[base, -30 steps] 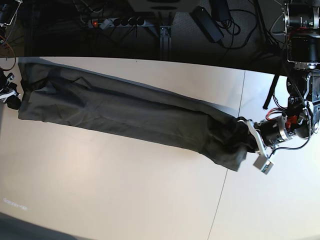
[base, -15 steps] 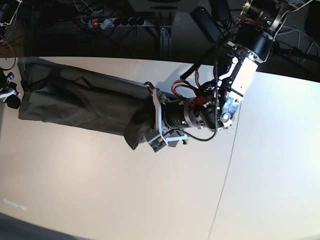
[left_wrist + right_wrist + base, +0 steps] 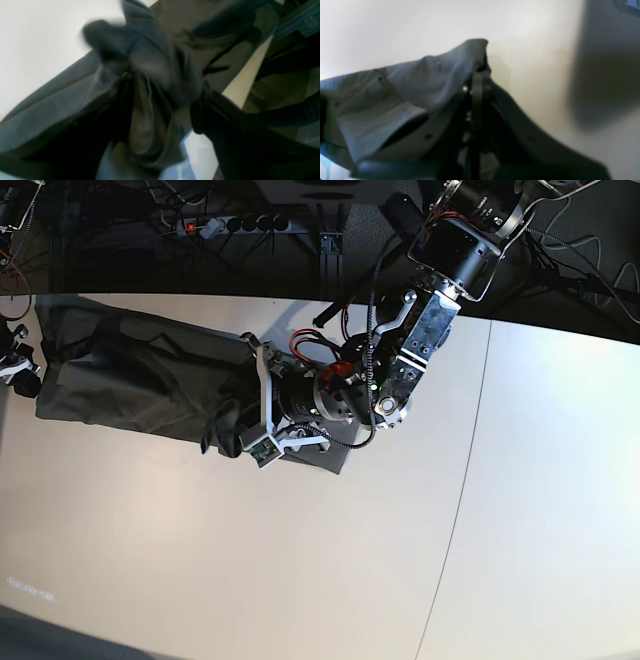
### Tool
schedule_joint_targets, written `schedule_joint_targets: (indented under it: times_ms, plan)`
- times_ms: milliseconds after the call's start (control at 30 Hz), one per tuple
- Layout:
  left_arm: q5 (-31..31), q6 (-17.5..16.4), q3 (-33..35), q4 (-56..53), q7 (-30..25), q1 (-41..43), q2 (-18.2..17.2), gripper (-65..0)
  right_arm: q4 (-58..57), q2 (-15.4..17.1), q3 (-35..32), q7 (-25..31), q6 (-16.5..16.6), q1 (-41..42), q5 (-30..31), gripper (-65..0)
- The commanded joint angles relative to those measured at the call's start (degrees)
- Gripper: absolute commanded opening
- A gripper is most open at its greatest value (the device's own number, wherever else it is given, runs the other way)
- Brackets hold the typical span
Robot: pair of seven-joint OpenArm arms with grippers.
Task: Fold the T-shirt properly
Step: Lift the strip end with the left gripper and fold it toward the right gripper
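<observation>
The dark olive-grey cotton T-shirt (image 3: 140,385) lies as a long narrow band on the pale table (image 3: 330,580), so the lengthwise folds look done; the crosswise fold is under way. The left gripper (image 3: 245,430) is opening its fingers on the bunched free end, carried over the band's middle. The right gripper (image 3: 18,365) pinches the far end at the table's edge. Open table lies in front.
</observation>
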Motion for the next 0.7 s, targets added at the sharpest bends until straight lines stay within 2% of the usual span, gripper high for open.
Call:
schedule_joint_targets:
  times_ms: [0,200,400,467,600,667]
  plan:
    - [-0.9,0.2,0.2,0.9,-1.2,-1.1,1.5,-26.7,0.8,1.6,0.5,1.0,4.4,0.6,0.9,-65.0]
    - [-2.8,0.2,0.1,0.9,-0.3,-1.1,6.2,-26.8,0.8,1.6,0.5,1.1,4.4,0.6,0.9,-65.0]
    - [-3.3,0.2,-1.2,0.9,0.2,-1.1,6.5,-27.2,0.8,1.6,0.5,1.1,4.4,0.6,0.9,-65.0]
    - [-3.1,0.2,-3.3,0.9,0.2,-1.1,6.5,-34.8,0.8,1.6,0.5,1.0,4.4,0.6,1.0,-65.0]
    - [-3.1,0.2,-9.0,0.9,1.0,-1.1,5.1,-64.4,1.4,1.9,2.1,1.0,4.4,0.6,4.0,-65.0]
    - [-3.1,0.2,-11.2,0.9,1.5,-1.1,3.3,-65.0,2.4,2.0,4.4,0.0,4.4,0.6,4.5,-65.0]
